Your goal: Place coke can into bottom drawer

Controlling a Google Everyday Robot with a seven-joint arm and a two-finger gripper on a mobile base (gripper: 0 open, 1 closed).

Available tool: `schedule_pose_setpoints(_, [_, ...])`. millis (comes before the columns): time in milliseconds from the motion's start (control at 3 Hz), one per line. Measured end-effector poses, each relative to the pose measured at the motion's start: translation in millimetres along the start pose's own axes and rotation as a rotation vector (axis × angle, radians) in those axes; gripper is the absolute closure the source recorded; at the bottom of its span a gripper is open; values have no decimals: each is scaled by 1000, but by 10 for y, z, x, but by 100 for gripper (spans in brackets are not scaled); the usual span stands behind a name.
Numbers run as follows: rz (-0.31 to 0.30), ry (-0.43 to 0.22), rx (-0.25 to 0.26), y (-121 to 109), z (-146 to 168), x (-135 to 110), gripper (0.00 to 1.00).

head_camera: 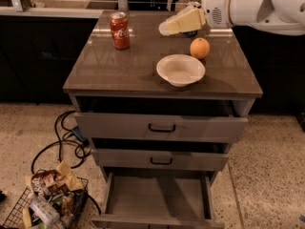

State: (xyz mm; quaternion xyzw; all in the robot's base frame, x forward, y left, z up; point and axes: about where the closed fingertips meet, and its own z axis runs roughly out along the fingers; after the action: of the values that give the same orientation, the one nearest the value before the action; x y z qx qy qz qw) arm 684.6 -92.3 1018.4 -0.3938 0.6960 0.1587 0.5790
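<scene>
The coke can (pixel 120 30) stands upright at the back left of the cabinet top (pixel 119 70). It is red with white script and a silver top. My gripper (pixel 167 28) hangs above the back middle of the top, to the right of the can and apart from it, holding nothing. My white arm (pixel 252 6) reaches in from the upper right. The bottom drawer (pixel 159 194) is pulled out at floor level, with a bare grey floor.
A white bowl (pixel 180 69) and an orange (pixel 199 48) sit on the right half of the top. A blue can is mostly hidden behind my gripper. Two upper drawers with black handles (pixel 162 128) stand slightly open. A wire basket of snacks (pixel 47 204) and black cables (pixel 66 137) lie on the floor at left.
</scene>
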Motion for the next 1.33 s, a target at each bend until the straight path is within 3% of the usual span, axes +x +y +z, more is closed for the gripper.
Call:
schedule_pose_setpoints(667, [80, -97, -9, -253, 1114, 105, 0])
schedule_pose_setpoints(1333, [109, -85, -63, -209, 1922, 163, 0])
